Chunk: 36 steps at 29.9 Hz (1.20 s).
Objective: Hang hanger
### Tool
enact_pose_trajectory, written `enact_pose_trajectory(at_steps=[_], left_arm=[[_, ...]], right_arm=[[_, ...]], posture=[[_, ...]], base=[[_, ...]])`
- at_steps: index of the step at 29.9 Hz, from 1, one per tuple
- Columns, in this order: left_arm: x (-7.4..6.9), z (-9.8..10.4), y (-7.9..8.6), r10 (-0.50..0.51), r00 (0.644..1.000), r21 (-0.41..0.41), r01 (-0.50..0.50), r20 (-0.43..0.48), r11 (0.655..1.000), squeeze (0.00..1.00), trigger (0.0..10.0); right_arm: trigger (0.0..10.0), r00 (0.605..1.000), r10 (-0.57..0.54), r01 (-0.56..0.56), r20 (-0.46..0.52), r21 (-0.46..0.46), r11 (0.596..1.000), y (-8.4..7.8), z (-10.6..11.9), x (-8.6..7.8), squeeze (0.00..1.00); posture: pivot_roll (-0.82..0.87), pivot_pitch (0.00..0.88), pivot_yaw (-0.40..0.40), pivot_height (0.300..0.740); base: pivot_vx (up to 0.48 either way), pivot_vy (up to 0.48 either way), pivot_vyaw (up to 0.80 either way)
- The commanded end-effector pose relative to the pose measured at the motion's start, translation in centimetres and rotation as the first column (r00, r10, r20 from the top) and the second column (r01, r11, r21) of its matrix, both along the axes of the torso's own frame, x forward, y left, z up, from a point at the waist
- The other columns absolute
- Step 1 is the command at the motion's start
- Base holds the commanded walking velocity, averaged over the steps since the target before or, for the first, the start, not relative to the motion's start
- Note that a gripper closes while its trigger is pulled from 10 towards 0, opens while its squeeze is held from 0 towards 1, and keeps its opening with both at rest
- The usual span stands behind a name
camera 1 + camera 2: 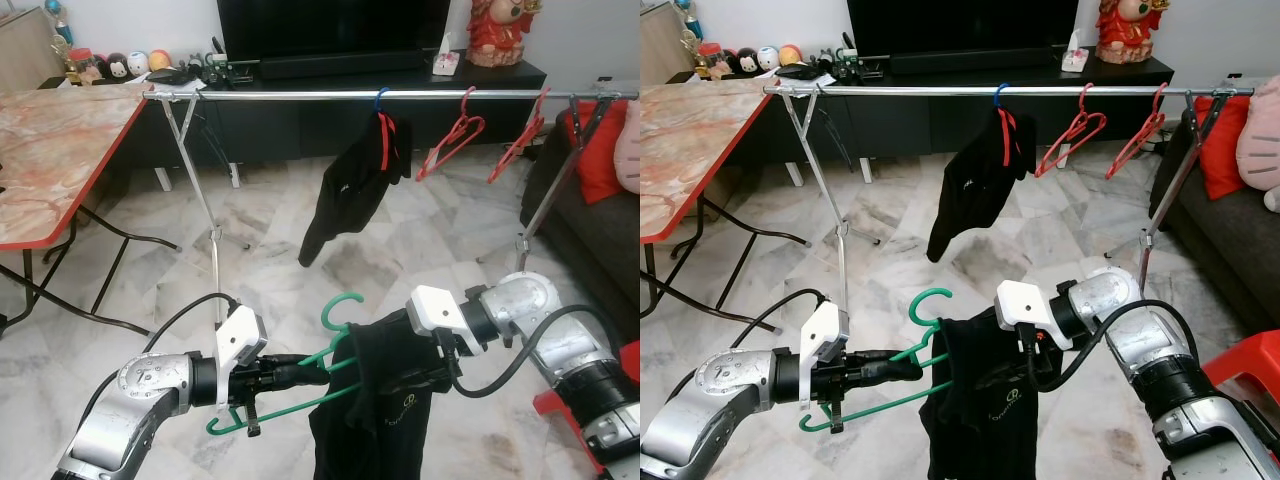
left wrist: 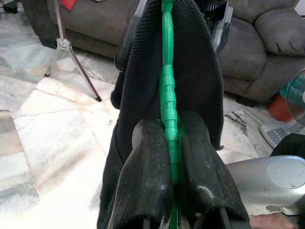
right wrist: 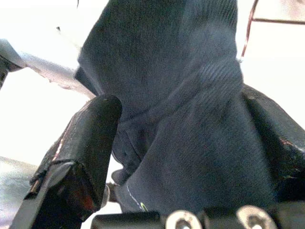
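Note:
A green plastic hanger is held low in front of me, with a black garment draped over its right half. My left gripper is shut on the hanger's left arm; in the left wrist view its fingers pinch the green bar just short of the cloth. My right gripper is at the garment's right shoulder. In the right wrist view its fingers stand wide apart with the dark cloth bunched between them. The silver clothes rail runs across the room beyond.
On the rail hang a black garment on a blue hanger and two bare red hangers. A marble-top table stands at the left, a dark sofa at the right, a red stool by my right arm.

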State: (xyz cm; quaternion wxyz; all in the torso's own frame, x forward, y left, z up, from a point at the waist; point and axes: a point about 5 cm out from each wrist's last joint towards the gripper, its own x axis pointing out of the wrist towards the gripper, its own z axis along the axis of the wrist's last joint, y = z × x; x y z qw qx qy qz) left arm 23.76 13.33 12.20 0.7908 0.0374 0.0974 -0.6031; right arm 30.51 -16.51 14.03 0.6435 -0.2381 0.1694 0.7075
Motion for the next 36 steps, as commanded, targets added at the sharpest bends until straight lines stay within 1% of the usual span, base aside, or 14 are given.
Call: enact_pose_trajectory(at_steps=[1, 2, 3, 4, 11, 16, 20, 21, 23, 35, 36], left_arm=[[0.3, 0.8, -0.3, -0.019, 0.999, -0.004, 0.019, 0.043, 1.000, 0.00, 10.0], [0.2, 0.7, -0.3, -0.020, 0.999, -0.002, 0.020, 0.042, 1.000, 0.00, 10.0], [0.2, 0.7, -0.3, -0.020, 0.999, -0.001, 0.020, 0.042, 1.000, 0.00, 10.0], [0.2, 0.7, -0.3, -0.020, 0.999, 0.000, 0.020, 0.042, 1.000, 0.00, 10.0], [0.2, 0.8, -0.3, -0.020, 0.999, 0.001, 0.020, 0.042, 1.000, 0.00, 10.0], [0.3, 0.8, -0.3, -0.020, 0.999, 0.000, 0.020, 0.044, 1.000, 0.00, 10.0], [0.3, 0.8, -0.4, -0.019, 0.999, -0.002, 0.019, 0.045, 1.000, 0.00, 10.0], [0.3, 0.9, -0.4, -0.020, 0.999, -0.006, 0.020, 0.048, 1.000, 0.00, 10.0], [0.3, 0.9, -0.5, -0.021, 0.999, -0.007, 0.022, 0.050, 1.000, 0.00, 10.0], [0.5, 1.1, -0.5, -0.023, 0.998, -0.007, 0.023, 0.059, 1.000, 0.00, 10.0], [0.5, 1.2, -0.7, -0.028, 0.997, -0.008, 0.029, 0.068, 1.000, 0.00, 10.0]], right_arm=[[10.0, 1.000, 0.016, -0.017, 0.012, 0.042, 0.999, 0.3, 1.2, 0.4, 0.00], [3.8, 1.000, 0.026, -0.026, 0.002, 0.043, 0.999, 0.4, 1.1, 0.3, 0.00], [2.9, 1.000, 0.030, -0.030, -0.001, 0.033, 0.999, 0.3, 1.0, 0.2, 0.00], [0.0, 0.999, 0.039, -0.039, -0.006, 0.018, 0.999, 0.3, 0.8, 0.1, 0.00], [0.0, 0.998, 0.050, -0.050, -0.023, 0.003, 0.999, 0.1, 0.5, -0.1, 0.00], [0.0, 0.999, 0.030, -0.030, -0.012, -0.053, 0.998, -0.1, -0.3, 0.1, 0.00], [0.0, 0.999, 0.034, -0.035, -0.015, -0.051, 0.998, 0.0, -0.3, 0.0, 0.00], [0.0, 0.999, 0.044, -0.045, -0.011, -0.058, 0.997, 0.3, -0.6, -0.2, 0.00], [0.0, 0.999, 0.049, -0.049, -0.014, -0.055, 0.997, 0.4, -0.6, -0.2, 0.00], [0.0, 0.999, 0.045, -0.046, -0.015, -0.036, 0.998, 0.8, -0.7, -0.1, 0.00], [0.0, 0.998, 0.055, -0.056, -0.023, -0.035, 0.998, 1.0, -0.8, -0.4, 0.00]], posture=[[-0.16, 0.000, 0.015, 0.740], [-0.16, 0.000, 0.014, 0.740], [-0.16, 0.000, 0.014, 0.740], [-0.16, 0.000, 0.014, 0.740], [-0.16, 0.000, 0.014, 0.740], [-0.16, 0.000, 0.013, 0.740], [-0.16, 0.000, 0.013, 0.740], [-0.16, 0.000, 0.015, 0.740], [-0.16, 0.000, 0.015, 0.740], [-0.15, 0.000, 0.016, 0.740], [-0.15, 0.000, 0.022, 0.740]], base=[[0.000, 0.000, 0.00], [0.000, 0.000, 0.00], [0.000, 0.000, 0.00], [0.000, 0.000, 0.00], [0.000, 0.000, 0.00], [0.000, 0.000, 0.00], [0.000, 0.000, 0.00], [0.000, 0.000, 0.00], [0.000, 0.000, 0.00], [0.000, 0.000, 0.00], [0.000, 0.000, 0.00]])
